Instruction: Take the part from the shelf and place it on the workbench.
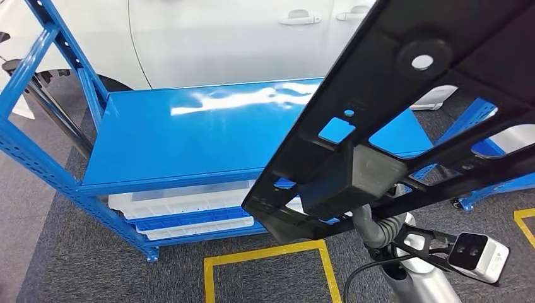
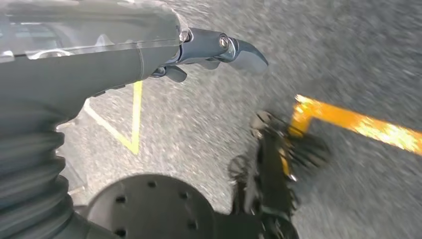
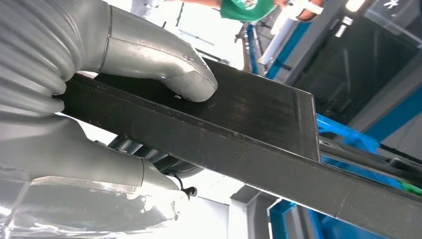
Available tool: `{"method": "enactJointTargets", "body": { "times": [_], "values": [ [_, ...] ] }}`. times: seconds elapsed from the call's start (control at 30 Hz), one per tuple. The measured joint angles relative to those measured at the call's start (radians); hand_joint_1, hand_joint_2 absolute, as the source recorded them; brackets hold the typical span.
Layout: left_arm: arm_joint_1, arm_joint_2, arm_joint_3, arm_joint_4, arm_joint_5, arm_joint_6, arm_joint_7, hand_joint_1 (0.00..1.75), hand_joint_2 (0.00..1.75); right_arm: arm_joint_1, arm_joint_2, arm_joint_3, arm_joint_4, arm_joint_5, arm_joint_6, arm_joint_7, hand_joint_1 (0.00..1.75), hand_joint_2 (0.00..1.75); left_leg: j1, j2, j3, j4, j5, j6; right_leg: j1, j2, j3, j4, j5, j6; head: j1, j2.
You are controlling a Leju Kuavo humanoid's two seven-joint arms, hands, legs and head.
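A large black plastic part [image 1: 404,95] with cut-outs and a round hole is held up in the air at the right, in front of the blue shelf [image 1: 189,132]. My right arm [image 1: 378,230] reaches up under it. In the right wrist view my right hand [image 3: 59,124] grips the part's flat black edge [image 3: 259,114], the thumb [image 3: 169,69] pressed on one face and the fingers on the other. My left hand [image 2: 149,55] hangs over the grey floor with nothing in it, its dark fingers [image 2: 239,50] stretched out.
The shelf's top board is bare and glossy; white trays [image 1: 183,205] lie on its lower level. A white car [image 1: 221,38] stands behind the shelf. Yellow floor lines [image 1: 265,255] mark the carpet in front. Someone in green [image 3: 244,7] appears beyond the part.
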Motion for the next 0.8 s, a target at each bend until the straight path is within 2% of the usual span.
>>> {"method": "enactJointTargets", "body": {
  "times": [0.03, 0.07, 0.1, 0.17, 0.2, 0.23, 0.3, 0.33, 0.37, 0.4, 0.43, 0.47, 0.5, 0.53, 0.57, 0.6, 0.63, 0.67, 0.7, 0.73, 0.8],
  "values": [
    [0.002, 0.0, 0.002, 0.0, 0.0, 0.006, 0.004, 0.0, 1.75, 0.009, 0.0, -0.008, -0.001, 0.004, 0.006, 0.0, 1.75, 1.75, -0.001, 0.001, -0.015, 0.002, 0.01, -0.001, 0.0, 0.0, 0.012, 0.013, 0.01, 0.0, 0.0, 0.0],
    [0.003, 0.0, 0.003, 0.0, 0.0, 0.009, 0.005, 0.0, 1.75, 0.018, 0.0, -0.017, -0.002, 0.008, 0.012, 0.0, 1.75, 1.75, -0.002, 0.002, -0.029, 0.003, 0.02, -0.002, 0.0, 0.0, 0.042, -0.012, 0.035, -0.002, 0.0, 0.0],
    [0.004, 0.0, 0.004, 0.0, 0.0, 0.011, 0.005, 0.0, 1.75, 0.025, 0.0, -0.026, -0.003, 0.009, 0.02, 0.0, 1.75, 1.75, -0.003, 0.002, -0.042, 0.005, 0.029, -0.003, 0.001, -0.001, 0.09, -0.07, 0.062, -0.006, 0.0, 0.0],
    [0.006, 0.0, 0.004, 0.0, -0.001, 0.008, -0.002, 0.0, 1.75, 0.037, 0.0, -0.047, -0.009, 0.011, 0.044, 0.0, 1.75, 1.75, -0.004, 0.002, -0.06, 0.009, 0.047, -0.011, 0.007, -0.008, 0.198, -0.223, 0.075, -0.016, 0.0, 0.0],
    [0.007, 0.001, 0.005, 0.0, -0.001, 0.005, -0.007, 0.0, 1.75, 0.043, 0.0, -0.059, -0.014, 0.009, 0.059, 0.0, 1.75, 1.75, -0.004, 0.002, -0.063, 0.009, 0.055, -0.016, 0.012, -0.01, 0.233, -0.277, 0.07, -0.021, 0.0, 0.0],
    [0.008, 0.002, 0.005, 0.0, -0.002, 0.002, -0.011, 0.0, 1.75, 0.049, 0.001, -0.069, -0.018, 0.006, 0.073, 0.0, 1.75, 1.75, -0.004, 0.003, -0.064, 0.007, 0.064, -0.022, 0.016, -0.012, 0.25, -0.307, 0.063, -0.025, 0.0, 0.0],
    [0.01, 0.005, 0.006, 0.0, -0.002, -0.006, -0.018, 0.0, 1.75, 0.059, 0.001, -0.086, -0.021, -0.001, 0.097, 0.0, 1.75, 1.75, -0.001, 0.003, -0.067, 0.004, 0.076, -0.033, 0.017, -0.012, 0.243, -0.318, 0.079, -0.037, 0.0, 0.0],
    [0.01, 0.008, 0.006, 0.001, -0.002, -0.011, -0.021, 0.0, 1.75, 0.062, 0.001, -0.091, -0.021, -0.004, 0.106, 0.0, 1.75, 1.75, -0.001, 0.002, -0.074, 0.013, 0.063, -0.038, 0.015, -0.013, 0.234, -0.321, 0.09, -0.043, 0.0, 0.0],
    [0.011, 0.011, 0.007, 0.001, -0.002, -0.016, -0.025, 0.0, 1.75, 0.065, 0.001, -0.094, -0.021, -0.008, 0.114, 0.0, 1.75, 1.75, -0.001, 0.001, -0.086, 0.04, 0.031, -0.043, 0.013, -0.014, 0.223, -0.324, 0.104, -0.05, 0.0, 0.0],
    [0.011, 0.014, 0.007, 0.002, -0.003, -0.021, -0.028, 0.0, 1.75, 0.068, 0.001, -0.097, -0.021, -0.013, 0.119, 0.0, 1.75, 1.75, 0.0, -0.001, -0.101, 0.088, -0.017, -0.048, 0.011, -0.015, 0.21, -0.326, 0.116, -0.056, 0.0, 0.0],
    [0.011, 0.016, 0.007, 0.002, -0.004, -0.027, -0.032, 0.0, 1.75, 0.071, 0.001, -0.099, -0.021, -0.018, 0.121, 0.0, 1.75, 1.75, 0.0, -0.001, -0.119, 0.152, -0.071, -0.051, 0.012, -0.015, 0.195, -0.325, 0.127, -0.059, 0.0, 0.0],
    [0.012, 0.02, 0.007, 0.002, -0.006, -0.033, -0.035, 0.0, 1.75, 0.075, 0.001, -0.1, -0.021, -0.024, 0.121, 0.0, 1.75, 1.75, 0.001, -0.001, -0.133, 0.221, -0.111, -0.055, 0.013, -0.015, 0.179, -0.324, 0.139, -0.061, 0.0, 0.0],
    [0.012, 0.024, 0.007, 0.002, -0.009, -0.038, -0.037, 0.0, 1.75, 0.08, 0.001, -0.101, -0.021, -0.031, 0.119, 0.0, 1.75, 1.75, 0.002, -0.001, -0.139, 0.276, -0.127, -0.057, 0.014, -0.015, 0.163, -0.322, 0.15, -0.061, 0.0, 0.0],
    [0.013, 0.029, 0.007, 0.002, -0.011, -0.042, -0.04, 0.0, 1.75, 0.085, 0.001, -0.102, -0.021, -0.035, 0.116, 0.0, 1.75, 1.75, 0.003, -0.001, -0.133, 0.303, -0.121, -0.058, 0.015, -0.014, 0.147, -0.321, 0.162, -0.06, 0.0, 0.0],
    [0.013, 0.033, 0.007, 0.002, -0.013, -0.045, -0.043, 0.0, 1.75, 0.09, 0.001, -0.102, -0.021, -0.039, 0.113, 0.0, 1.75, 1.75, 0.003, -0.001, -0.109, 0.293, -0.096, -0.058, 0.015, -0.014, 0.13, -0.32, 0.174, -0.058, 0.0, 0.0],
    [0.012, 0.038, 0.007, 0.002, -0.015, -0.047, -0.045, 0.0, 1.75, 0.095, 0.001, -0.102, -0.023, -0.04, 0.111, 0.0, 1.75, 1.75, 0.003, -0.002, -0.066, 0.246, -0.068, -0.056, 0.015, -0.012, 0.114, -0.318, 0.185, -0.056, 0.0, 0.0],
    [0.011, 0.042, 0.007, 0.002, -0.015, -0.049, -0.046, 0.0, 1.75, 0.099, 0.001, -0.102, -0.026, -0.042, 0.11, 0.0, 1.75, 1.75, 0.003, -0.004, -0.009, 0.171, -0.053, -0.052, 0.015, -0.011, 0.102, -0.317, 0.195, -0.053, 0.0, 0.0],
    [0.01, 0.046, 0.007, 0.002, -0.015, -0.049, -0.047, 0.0, 1.75, 0.102, 0.001, -0.102, -0.03, -0.043, 0.11, 0.0, 1.75, 1.75, 0.001, -0.007, 0.052, 0.084, -0.055, -0.047, 0.016, -0.011, 0.092, -0.315, 0.203, -0.049, 0.0, 0.0],
    [0.01, 0.05, 0.007, 0.002, -0.015, -0.049, -0.048, 0.0, 1.75, 0.104, 0.001, -0.102, -0.034, -0.045, 0.11, 0.0, 1.75, 1.75, -0.001, -0.009, 0.098, 0.015, -0.064, -0.043, 0.016, -0.011, 0.086, -0.315, 0.213, -0.045, 0.0, 0.0],
    [0.011, 0.053, 0.008, 0.002, -0.015, -0.049, -0.049, 0.0, 1.75, 0.107, 0.001, -0.102, -0.037, -0.047, 0.11, 0.0, 1.75, 1.75, -0.003, -0.01, 0.125, -0.029, -0.074, -0.039, 0.014, -0.011, 0.083, -0.316, 0.221, -0.04, 0.0, 0.0],
    [0.012, 0.056, 0.009, 0.002, -0.015, -0.046, -0.05, 0.0, 1.75, 0.115, 0.002, -0.102, -0.039, -0.049, 0.11, 0.0, 1.75, 1.75, -0.005, -0.008, 0.131, -0.055, -0.067, -0.031, 0.011, -0.011, 0.081, -0.32, 0.234, -0.029, 0.0, 0.0]
  ]
}}
